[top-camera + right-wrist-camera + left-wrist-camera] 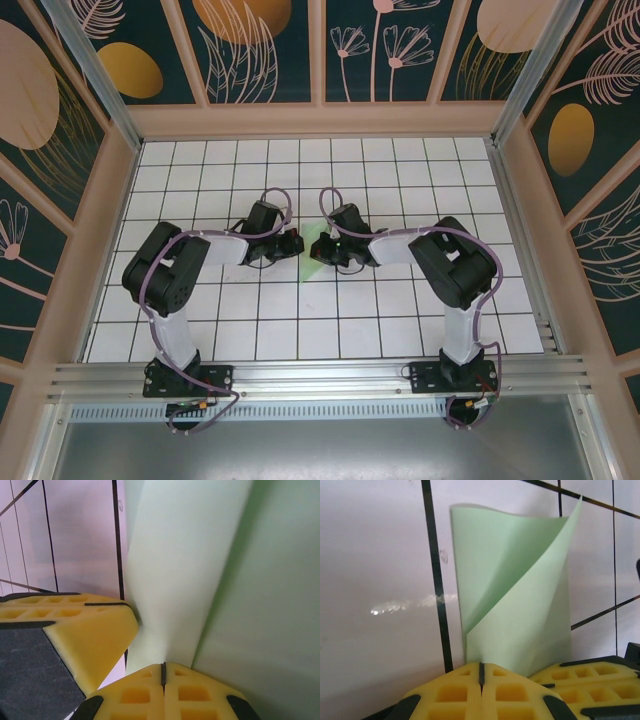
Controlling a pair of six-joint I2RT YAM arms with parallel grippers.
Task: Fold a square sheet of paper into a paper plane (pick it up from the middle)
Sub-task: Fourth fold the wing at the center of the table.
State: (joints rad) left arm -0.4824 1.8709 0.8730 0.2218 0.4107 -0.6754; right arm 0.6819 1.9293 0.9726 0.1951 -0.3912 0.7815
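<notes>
The sheet of paper [316, 250] is pale green and folded narrow, about one tile wide, lying between the two arms at mid-table. In the left wrist view the paper [520, 605] rises with a diagonal flap and a sharp upper corner. Whether this shape is the paper plane I cannot tell. My left gripper [481, 669] is shut, and the paper's lower edge runs in behind its tips. My right gripper [163, 669] is shut where the paper's crease [200, 570] converges on its tips. The two grippers, left [293, 245] and right [327, 247], nearly touch. The left fingers [90, 630] press the paper's edge.
The white grid table [250, 330] is walled by wooden panels on the left [105, 230], back [320, 120] and right [525, 230]. An aluminium rail [320, 375] carries both arm bases along the near edge. The right gripper's yellow fingers [590, 677] crowd the left wrist view.
</notes>
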